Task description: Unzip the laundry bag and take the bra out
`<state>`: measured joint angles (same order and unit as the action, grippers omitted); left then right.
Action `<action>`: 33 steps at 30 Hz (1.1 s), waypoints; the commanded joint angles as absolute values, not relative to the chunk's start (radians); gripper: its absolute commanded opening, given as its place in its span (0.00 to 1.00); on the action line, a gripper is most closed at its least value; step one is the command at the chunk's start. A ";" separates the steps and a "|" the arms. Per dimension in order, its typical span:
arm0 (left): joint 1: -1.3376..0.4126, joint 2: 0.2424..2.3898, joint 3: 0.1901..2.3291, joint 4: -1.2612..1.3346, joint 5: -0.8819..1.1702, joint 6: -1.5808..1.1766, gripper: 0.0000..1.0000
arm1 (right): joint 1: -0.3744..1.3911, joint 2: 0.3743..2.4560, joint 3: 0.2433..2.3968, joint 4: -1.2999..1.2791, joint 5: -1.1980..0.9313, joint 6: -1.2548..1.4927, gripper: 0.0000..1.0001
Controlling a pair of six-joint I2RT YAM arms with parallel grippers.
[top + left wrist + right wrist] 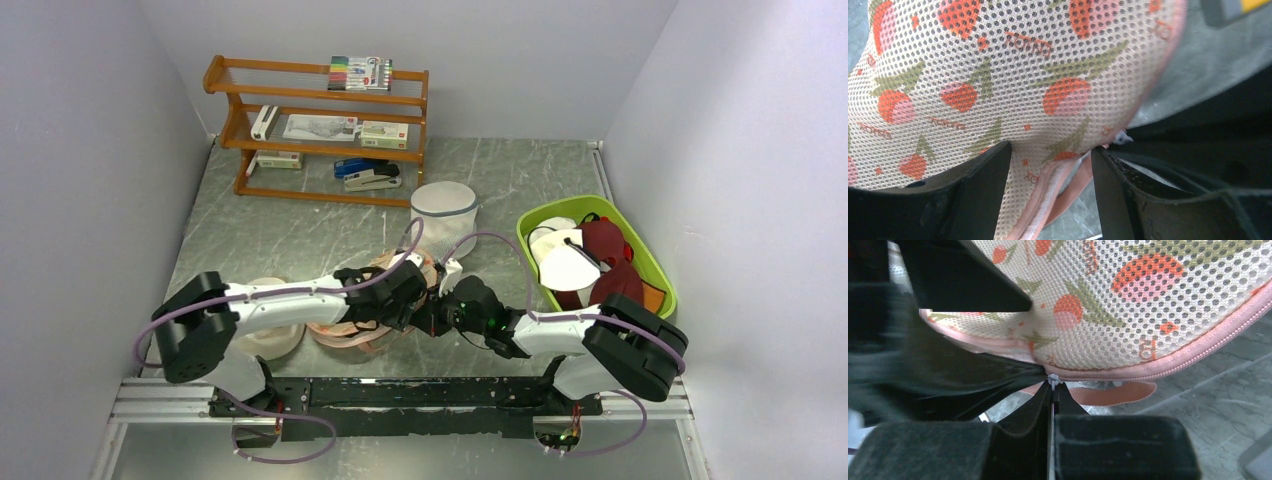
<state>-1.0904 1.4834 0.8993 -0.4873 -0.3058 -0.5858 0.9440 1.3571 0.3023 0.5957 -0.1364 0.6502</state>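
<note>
Right hand [1052,392] clenched on zip pull [1053,379] of laundry bag [1148,300] — left hand [1050,165] spread, straddling bag's zip edge.

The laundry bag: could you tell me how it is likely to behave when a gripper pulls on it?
The laundry bag is thin mesh, so probably light and floppy, sagging if lifted. Its edge curves softly between the fingers of the left gripper, so it likely gives when squeezed. A tug on the zip pull may drag the whole bag unless it is held.
</note>
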 commanded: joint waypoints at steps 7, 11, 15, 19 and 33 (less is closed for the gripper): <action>-1.100 1.593 0.943 -0.496 -0.449 -0.589 0.41 | 0.953 1.355 0.310 0.636 -0.146 0.667 0.00; -1.100 1.553 0.915 -0.495 -0.430 -0.583 0.24 | 0.946 1.322 0.313 0.567 -0.090 0.644 0.00; -1.100 1.519 0.884 -0.526 -0.420 -0.599 0.07 | 0.894 1.292 0.327 0.459 -0.026 0.605 0.00; -1.101 1.506 0.855 -0.567 -0.430 -0.634 0.07 | 0.754 1.269 0.320 0.402 -0.036 0.592 0.00; -1.102 1.418 0.874 -0.656 -0.456 -0.718 0.35 | 0.706 1.123 0.179 0.541 -0.251 0.640 0.00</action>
